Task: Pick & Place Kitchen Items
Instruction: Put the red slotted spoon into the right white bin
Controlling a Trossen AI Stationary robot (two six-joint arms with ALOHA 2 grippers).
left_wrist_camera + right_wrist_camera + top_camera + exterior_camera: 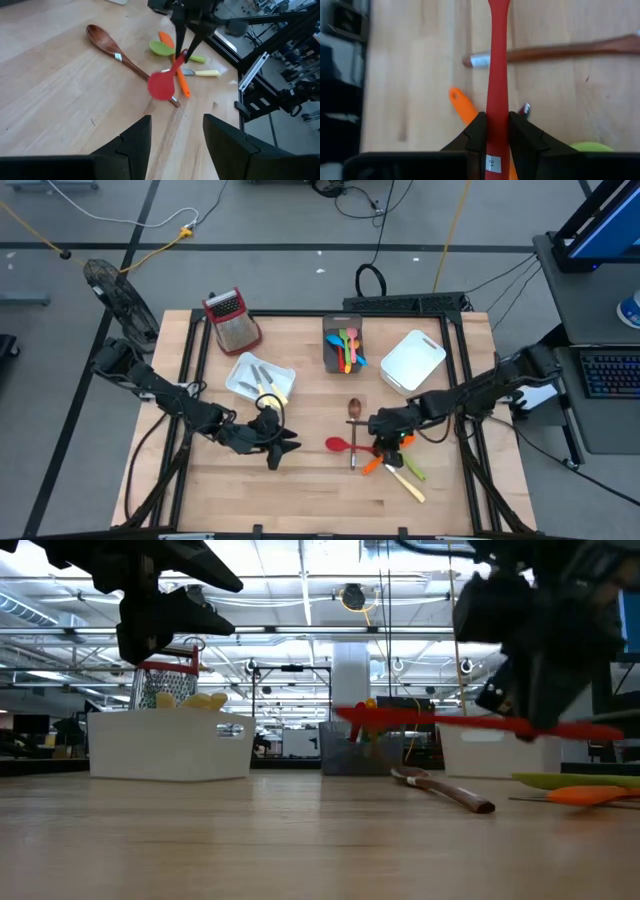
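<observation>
— Near the table's front right, what does the right gripper [383,442] hold?

— It is clamped on the handle of the red spoon [162,84], which hangs level above the wood; its bowl points toward the left arm.

— What lies under it?

— The wooden spoon [354,418], the orange utensil [462,109], the green one [161,48] and a cream-handled piece [408,484] lie on the table close together.

— And the left gripper [285,446]?

— It hovers at mid-table, fingers [131,142] parted and gripping nothing, just in front of the white bin [243,378] with yellow pieces. The grey bin [332,350] behind holds more coloured utensils; a second white bin [412,362] sits to its right, the grater [231,319] to the back left.
</observation>
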